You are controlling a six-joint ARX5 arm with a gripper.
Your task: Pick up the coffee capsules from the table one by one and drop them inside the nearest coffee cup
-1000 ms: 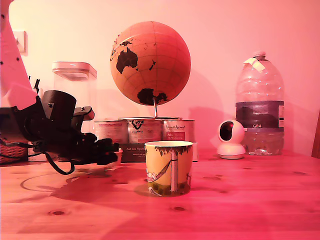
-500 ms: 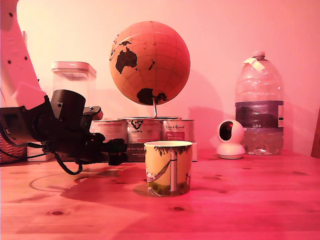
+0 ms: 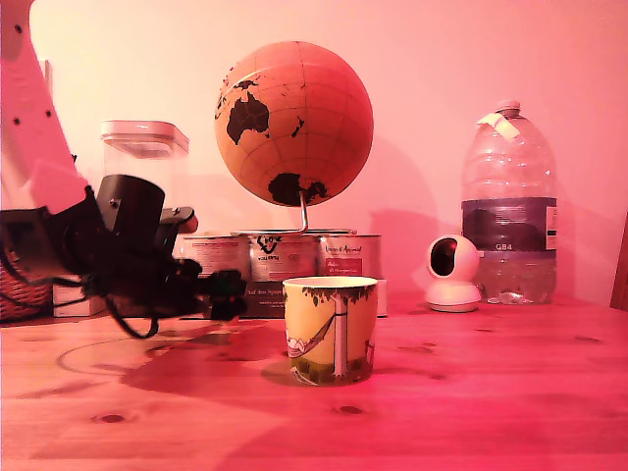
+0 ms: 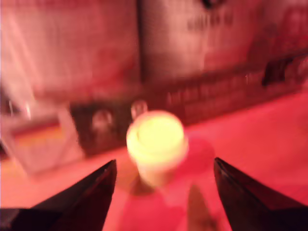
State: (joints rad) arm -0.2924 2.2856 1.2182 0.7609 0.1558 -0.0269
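The claw [image 3: 228, 292] hangs low over the pine surface [image 3: 471, 392], at the exterior view's left, and points toward that view's right. In the wrist view its two dark fingers [image 4: 82, 202] stand wide apart with nothing between them: the claw is open and holds nothing.

The wrist view is blurred. It shows one pale cream coffee capsule [image 4: 156, 144] standing upright on the surface, ahead of the claw and roughly centred between the finger tips, clear of both. Its top face is bright and round. The capsule cannot be made out in the exterior view.

The yellow coffee cup [image 3: 331, 329], printed with a tree trunk and a hammock, stands upright on the surface just beyond the claw tip, toward the exterior view's right. The cup and the claw are apart.

Behind the claw and the cup stands a row of silver labelled tins [image 3: 314, 260], with a dark band along their base. An orange globe [image 3: 294, 123] on a thin metal stand rises above the tins. A clear lidded canister [image 3: 147, 157] stands behind the arm. Well beyond the cup, at the exterior view's right, are a small white camera [image 3: 453, 273] and a large clear water bottle [image 3: 508, 206].
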